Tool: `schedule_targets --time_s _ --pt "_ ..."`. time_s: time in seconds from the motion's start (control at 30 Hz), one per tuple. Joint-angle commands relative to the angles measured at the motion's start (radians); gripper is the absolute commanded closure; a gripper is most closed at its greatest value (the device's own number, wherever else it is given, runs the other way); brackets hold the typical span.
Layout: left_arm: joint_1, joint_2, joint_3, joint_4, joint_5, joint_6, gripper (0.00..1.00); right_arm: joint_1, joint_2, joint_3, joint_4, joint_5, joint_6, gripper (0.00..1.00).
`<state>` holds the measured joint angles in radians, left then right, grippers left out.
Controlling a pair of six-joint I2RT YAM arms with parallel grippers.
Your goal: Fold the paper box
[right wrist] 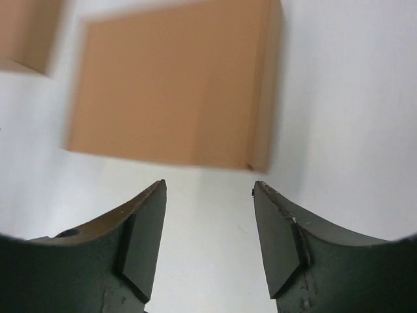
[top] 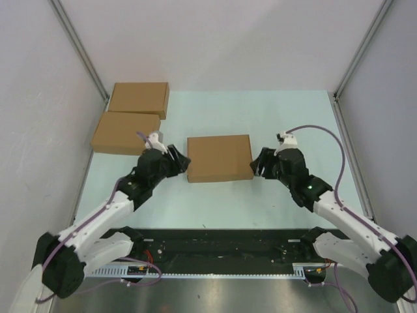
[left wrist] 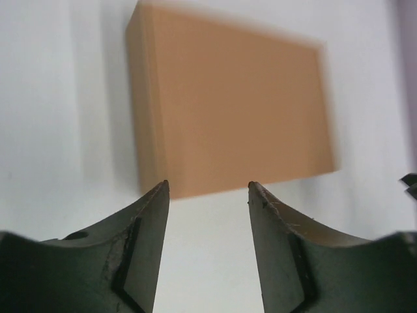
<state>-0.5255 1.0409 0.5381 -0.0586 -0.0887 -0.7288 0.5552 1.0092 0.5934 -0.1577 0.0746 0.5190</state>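
at centre, paper box (top: 219, 158), long axis left-right

No text, label or number is readable anywhere.

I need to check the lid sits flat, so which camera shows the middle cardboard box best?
The top external view: the paper box appears whole and sharp, closed, all four edges visible from above. Both wrist views also hold it, but blurred and slanted, one from each end.
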Motion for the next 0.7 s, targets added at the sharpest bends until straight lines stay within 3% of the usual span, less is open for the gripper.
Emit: schedule_targets --time_s 0.0,0.07,0.3,0.5,0.67 --pt "-0.002 -0.169 0.167 -0.053 -0.13 0.156 0.38 0.081 -0.138 0.146 -0.003 0.213 -0.123 0.24" --pt "-0.002 -0.151 0.221 -0.099 -0.201 0.167 0.26 0.107 -0.136 0.152 0.035 0.27 -0.154 0.15" --pt "-0.001 0.005 0.307 -0.282 -0.342 0.066 0.19 0.186 -0.067 0.158 0.11 0.532 -0.27 0.08" --pt "-0.001 0.056 0.318 -0.343 -0.416 -0.047 0.18 0.181 -0.037 0.157 0.123 0.551 -0.258 0.08" --pt "-0.001 0.071 0.341 -0.346 -0.385 -0.006 0.18 0.186 -0.037 0.157 0.11 0.533 -0.235 0.08"
